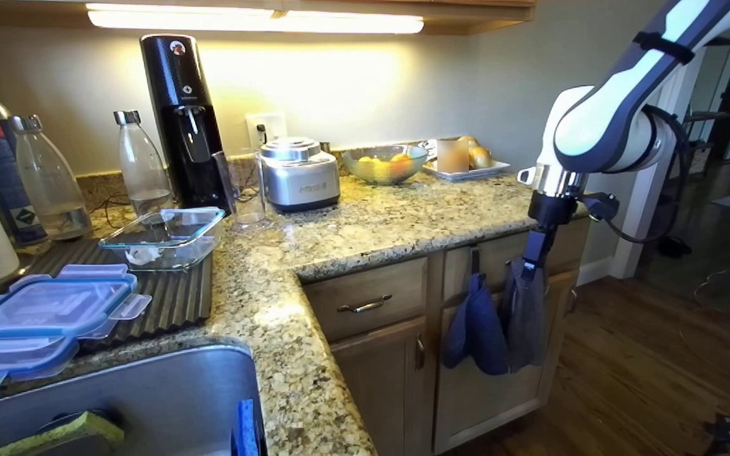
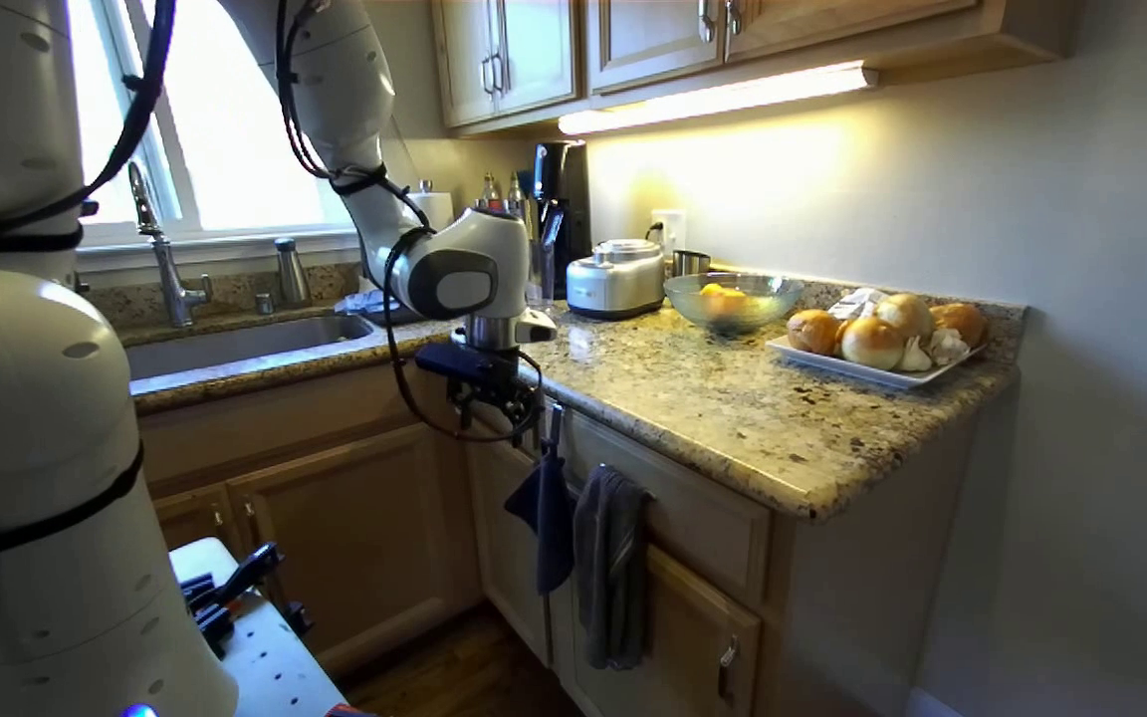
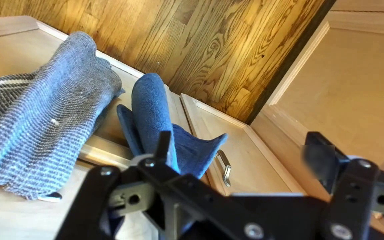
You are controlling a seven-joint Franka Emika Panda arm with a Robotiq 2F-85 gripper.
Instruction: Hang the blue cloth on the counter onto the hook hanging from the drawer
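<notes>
Seeming to be at the last step. Seeing the blue cloth [image 1: 484, 329] dangling from the dark hook [image 1: 474, 259] at the front of the drawer [image 2: 703, 528], not lying on the worktop [image 2: 693, 383]. So, probably having no more hanging to do. Showing a wide gap and gripping nothing with the fingers [image 3: 163, 146]. Calling next, most likely, for a slow move up and off, being careful not to bump the hook or snag the cloth or the gray towel [image 3: 58, 103] just beside it. Finding the cloth lower than the fingers, and near, in both exterior views. In the wrist view, peeking out from behind one finger, not sitting pinched between the two. Not being able to tell about any touching.
</notes>
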